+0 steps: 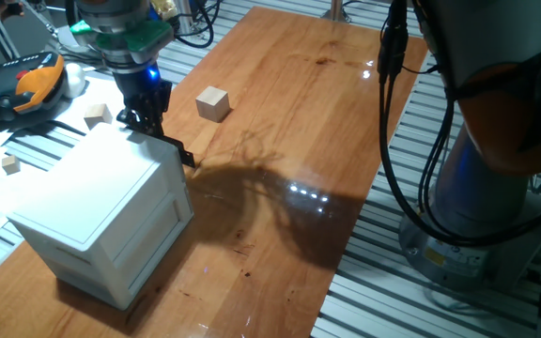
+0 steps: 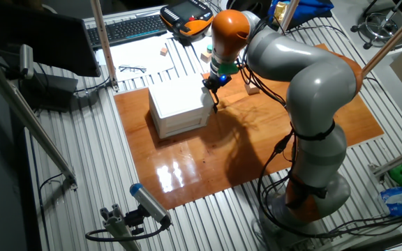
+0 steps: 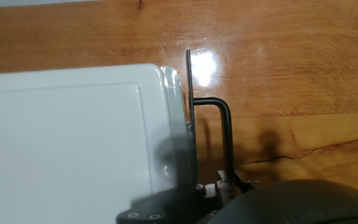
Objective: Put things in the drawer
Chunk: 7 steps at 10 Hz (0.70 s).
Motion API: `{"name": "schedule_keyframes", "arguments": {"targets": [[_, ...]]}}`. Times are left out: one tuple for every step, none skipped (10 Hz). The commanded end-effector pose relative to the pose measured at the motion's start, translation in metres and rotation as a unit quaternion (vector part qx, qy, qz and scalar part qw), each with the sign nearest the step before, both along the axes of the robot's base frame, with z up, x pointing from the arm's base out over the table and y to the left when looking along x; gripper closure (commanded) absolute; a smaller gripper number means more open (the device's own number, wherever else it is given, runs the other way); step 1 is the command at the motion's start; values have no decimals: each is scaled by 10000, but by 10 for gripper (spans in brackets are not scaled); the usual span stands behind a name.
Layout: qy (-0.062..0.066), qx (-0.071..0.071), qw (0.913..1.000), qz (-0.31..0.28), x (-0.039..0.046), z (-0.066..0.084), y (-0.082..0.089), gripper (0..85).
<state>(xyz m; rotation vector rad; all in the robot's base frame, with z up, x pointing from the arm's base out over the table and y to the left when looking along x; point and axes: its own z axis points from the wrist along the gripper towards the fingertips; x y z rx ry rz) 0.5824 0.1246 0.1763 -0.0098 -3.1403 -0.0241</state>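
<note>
**Gripper at the cabinet's front edge, drawer shut**

Nearest the camera in one fixed view, the white cabinet (image 1: 101,221) is seen standing on the wooden table (image 1: 289,141). Its drawer (image 1: 162,218) is pushed fully in, its front flush with the cabinet face. A small black handle tab (image 1: 187,159) is seen projecting from the upper front corner, towards the open table. The drawer's long axis is judged to run back into the cabinet, so it would slide out square to the face the tab lies along.

The drawer is judged to be stiff, light plastic or painted wood, smooth and likely slippery on its faces. The tab is taken as the only sound place to hold or hook.

The gripper (image 1: 146,120) is placed at the cabinet's top front edge, at the tab. In the hand view the tab's thin black plate lies along the cabinet's front. The fingers are nearly closed; whether they are closed on the tab cannot be told.

One wooden cube (image 1: 212,103) lies on the table beyond the gripper. Two more cubes (image 1: 98,115) (image 1: 9,164) rest on the slatted surface behind the cabinet.
</note>
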Motion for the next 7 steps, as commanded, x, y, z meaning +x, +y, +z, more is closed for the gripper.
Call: {"name": "schedule_keyframes", "arguments": {"targets": [[0, -8, 10000, 4, 0, -4, 0, 850], [8, -8, 10000, 11, 1, -6, -2, 850], [16, -8, 10000, 4, 2, -4, -12, 850], [38, 15, 10000, 27, 2, -10, -19, 850], [69, 46, 10000, 43, 2, -14, -24, 850], [84, 46, 9999, 51, 2, -7, -35, 850], [91, 54, 9999, 59, 3, 7, -50, 850]]}}
